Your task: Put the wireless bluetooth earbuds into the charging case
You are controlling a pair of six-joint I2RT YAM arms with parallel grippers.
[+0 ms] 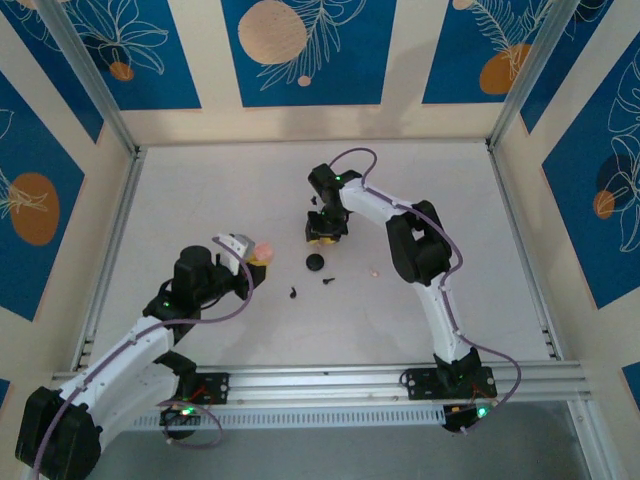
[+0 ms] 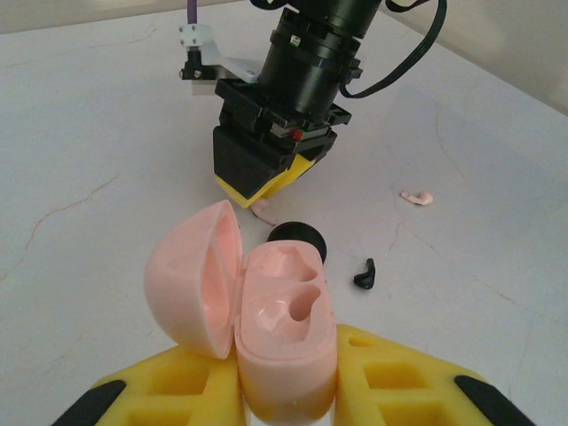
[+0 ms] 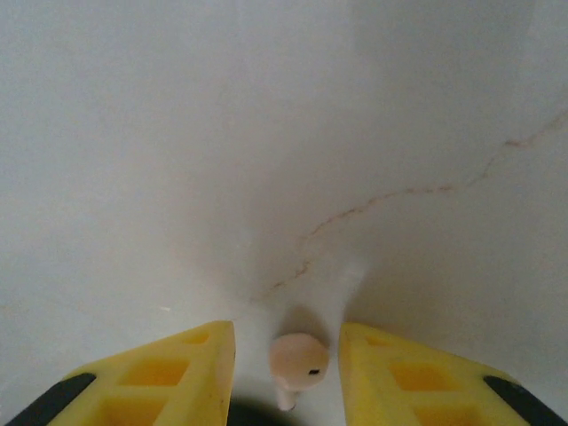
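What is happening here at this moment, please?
The left gripper holds the open pink charging case, both wells empty. The right gripper is down at the table, fingers open on either side of a small pink earbud, not yet gripped. A second pink piece, probably the other earbud, lies farther off.

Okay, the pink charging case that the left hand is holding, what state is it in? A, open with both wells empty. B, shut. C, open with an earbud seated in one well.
A: the charging case, clamped in the left hand, has its lid swung open to one side, and both moulded wells are bare pink inside.
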